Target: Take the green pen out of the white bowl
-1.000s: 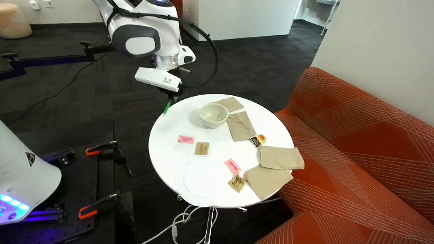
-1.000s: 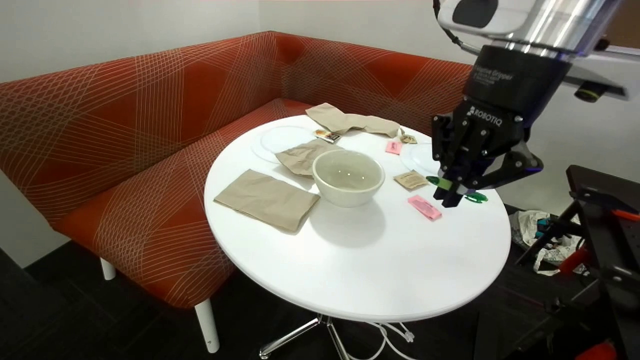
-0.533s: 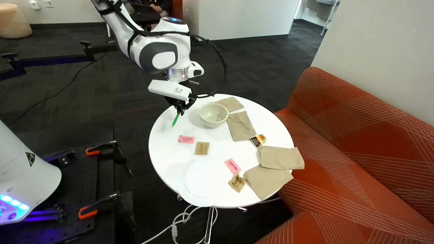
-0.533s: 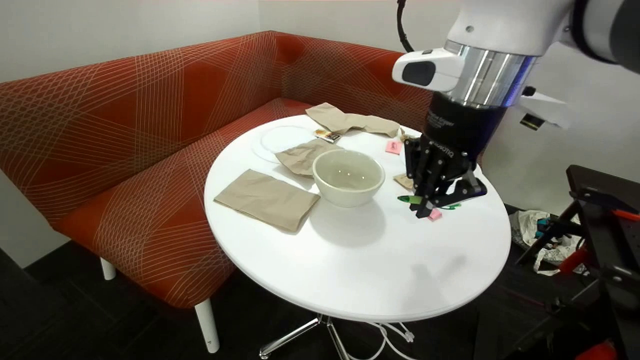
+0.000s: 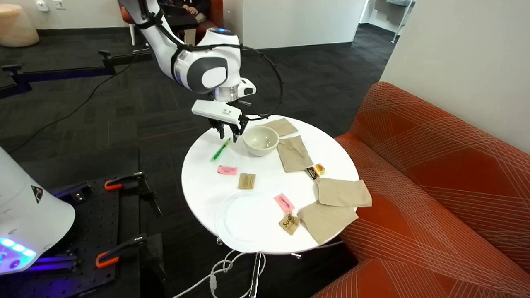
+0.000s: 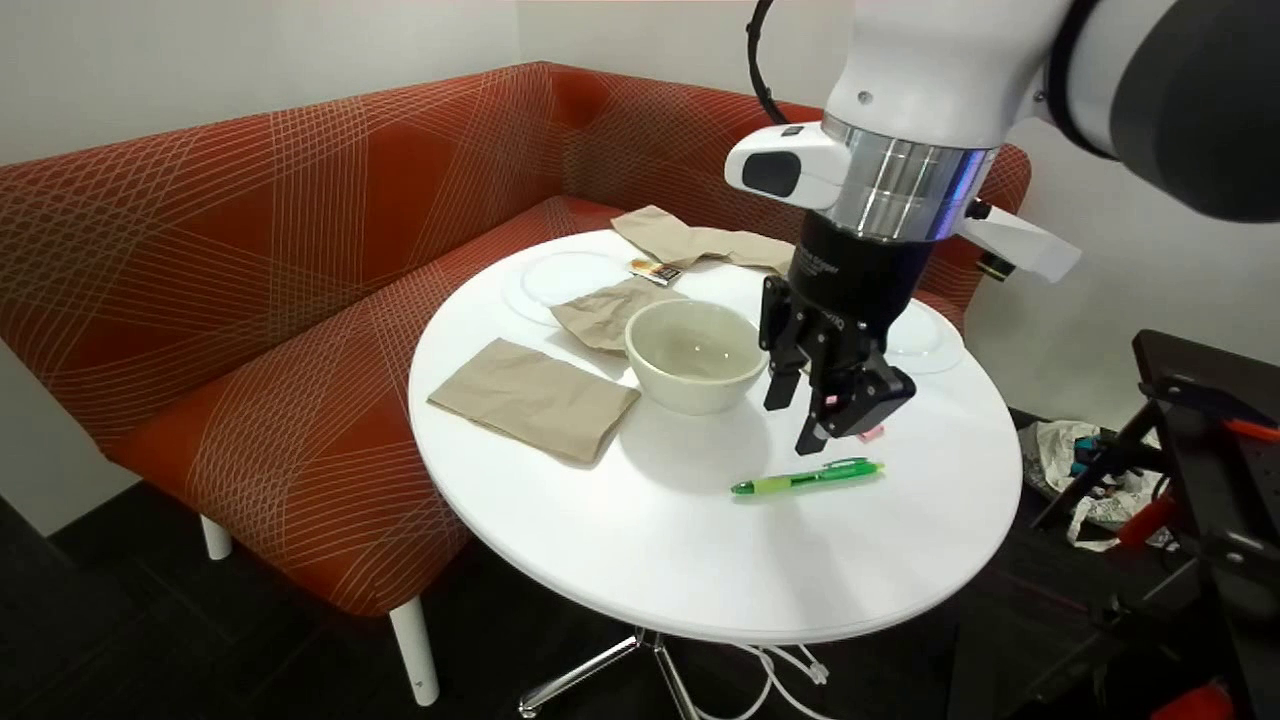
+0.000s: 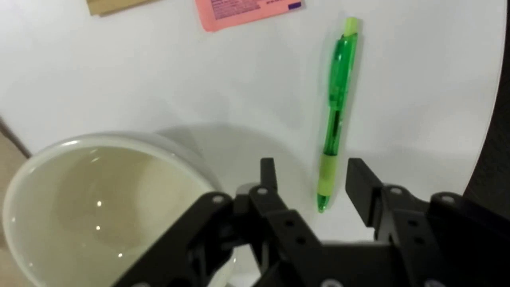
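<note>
The green pen [image 6: 808,480] lies flat on the round white table beside the white bowl [image 6: 693,392], apart from it. The pen also shows in an exterior view [image 5: 220,150] and in the wrist view [image 7: 336,107]. The bowl [image 5: 261,142] stands upright; the wrist view shows part of its inside [image 7: 99,223] with nothing in it. My gripper [image 7: 310,169] is open and empty. It is above the table close to the bowl, and the pen's tip end shows between its fingers in the wrist view. In an exterior view the gripper [image 6: 795,425] is above the pen, not touching it.
A pink packet [image 5: 227,170] and a tan packet [image 5: 246,181] lie near the pen. Brown napkins [image 6: 535,400] lie by the bowl and at the table's far side. Clear plates [image 5: 244,221] lie on the table [image 6: 620,560]. A red bench [image 5: 397,198] borders the table.
My gripper has come down and across toward the bowl carrying the pen, then opened. The pen was held in the fingers and now lies on the table.
</note>
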You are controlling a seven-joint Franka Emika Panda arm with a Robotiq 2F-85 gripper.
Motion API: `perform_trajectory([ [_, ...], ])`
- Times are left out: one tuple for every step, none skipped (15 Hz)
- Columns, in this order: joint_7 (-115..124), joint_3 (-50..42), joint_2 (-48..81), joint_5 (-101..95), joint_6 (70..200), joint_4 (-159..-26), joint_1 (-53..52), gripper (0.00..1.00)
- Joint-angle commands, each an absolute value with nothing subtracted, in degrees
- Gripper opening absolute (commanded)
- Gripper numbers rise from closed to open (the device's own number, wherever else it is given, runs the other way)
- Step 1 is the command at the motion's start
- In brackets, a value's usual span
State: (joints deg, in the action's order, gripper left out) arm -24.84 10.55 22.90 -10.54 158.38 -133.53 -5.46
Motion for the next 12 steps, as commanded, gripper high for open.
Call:
perform_trajectory([
  [-22.1,9.7,23.1,-12.0,157.8,-132.2,-6.3,0.82],
  [-22.7,10.2,23.1,-11.5,157.7,-132.2,-5.9,0.91],
  [-22.8,10.2,23.2,-11.4,157.8,-132.1,-5.8,0.97],
  [-22.9,10.4,23.3,-11.2,157.9,-132.0,-5.6,1.00],
  [-23.3,10.7,23.3,-10.9,158.0,-132.0,-5.4,1.00],
  [-24.1,11.3,23.5,-10.3,158.2,-132.0,-4.8,1.00],
  [-24.2,11.0,23.1,-10.9,158.2,-132.8,-5.0,1.00],
  [-24.2,11.1,23.1,-10.8,158.2,-132.8,-5.0,1.00],
  [-24.2,11.1,23.1,-10.8,158.2,-132.8,-5.0,1.00],
  [-24.2,11.1,23.2,-10.8,158.2,-132.8,-5.0,1.00],
  [-24.2,11.1,23.2,-10.8,158.2,-132.8,-5.0,1.00],
  [-24.2,11.1,23.2,-10.8,158.2,-132.8,-5.0,1.00],
])
